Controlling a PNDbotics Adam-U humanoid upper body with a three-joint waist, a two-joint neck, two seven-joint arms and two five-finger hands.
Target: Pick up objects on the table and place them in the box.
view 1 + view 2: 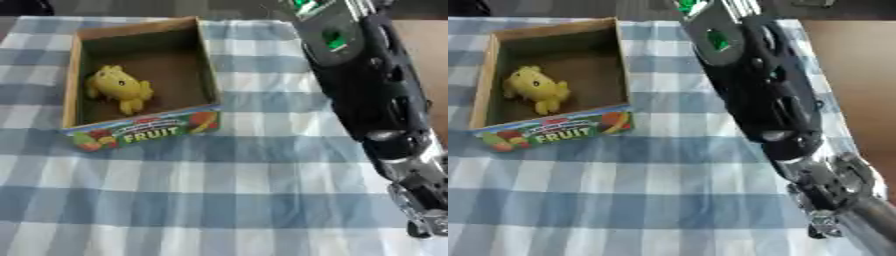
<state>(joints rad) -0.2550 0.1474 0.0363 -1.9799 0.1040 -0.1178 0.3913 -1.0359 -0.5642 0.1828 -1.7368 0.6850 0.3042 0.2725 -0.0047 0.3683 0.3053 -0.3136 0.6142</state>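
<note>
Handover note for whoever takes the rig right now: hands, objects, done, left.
Right hand: high at the top edge at the end of the black arm that crosses the right side of the view; whether its fingers are open or shut cannot be told, and nothing shows in it.
Left hand: not in view.
Box: cardboard, FRUIT label on its near wall, far left on the checked cloth.
Done: yellow plush toy lies inside the box.
Left: no other object shows on the cloth; check beneath the arm before calling it finished.
</note>
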